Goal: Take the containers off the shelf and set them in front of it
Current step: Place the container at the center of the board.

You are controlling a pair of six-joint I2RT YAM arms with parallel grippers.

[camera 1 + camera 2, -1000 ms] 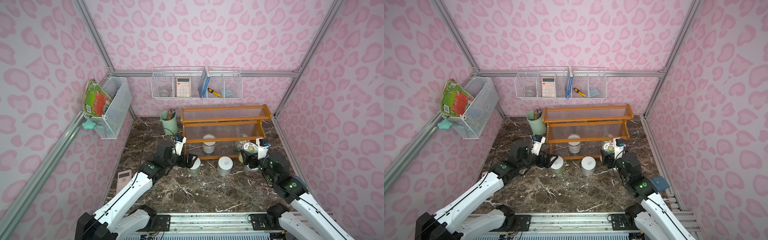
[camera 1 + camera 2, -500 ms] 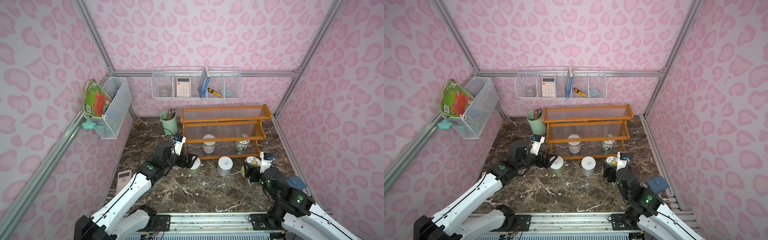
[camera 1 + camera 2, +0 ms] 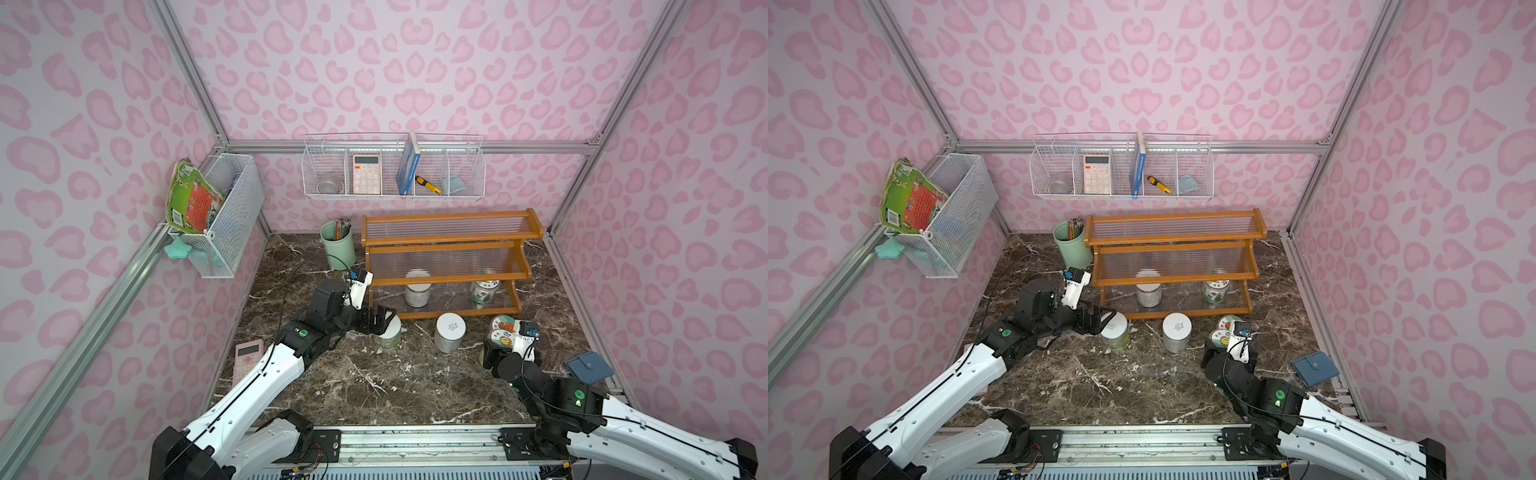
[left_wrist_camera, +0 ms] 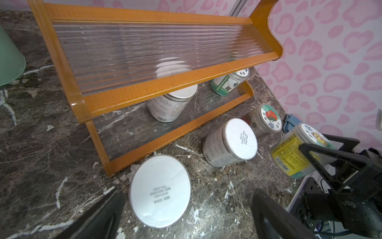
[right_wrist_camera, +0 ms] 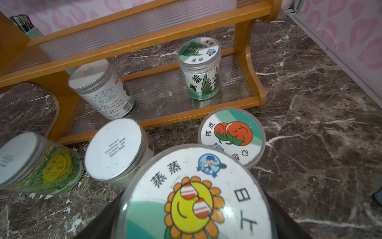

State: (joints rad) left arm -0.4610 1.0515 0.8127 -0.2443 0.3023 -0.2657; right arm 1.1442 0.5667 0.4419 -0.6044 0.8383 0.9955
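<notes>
Right gripper [image 4: 314, 144] is clamped on the clear sunflower-lidded jar [image 5: 194, 198], out in front of the orange-brown wooden stepped shelf [image 3: 449, 240]. Left gripper [image 3: 379, 319] sits wide open right by a white-lidded clear jar [image 4: 159, 190] (another white-lidded jar [image 3: 417, 289] and a leaf-lidded jar [image 3: 483, 291] are on the bottom tier).

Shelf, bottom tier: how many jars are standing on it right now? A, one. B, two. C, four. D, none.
B: the shelf holds just two jars on its bottom tier, a white-lidded jar and, apart from it, a green leaf-lidded jar; its upper tiers hold none.
</notes>
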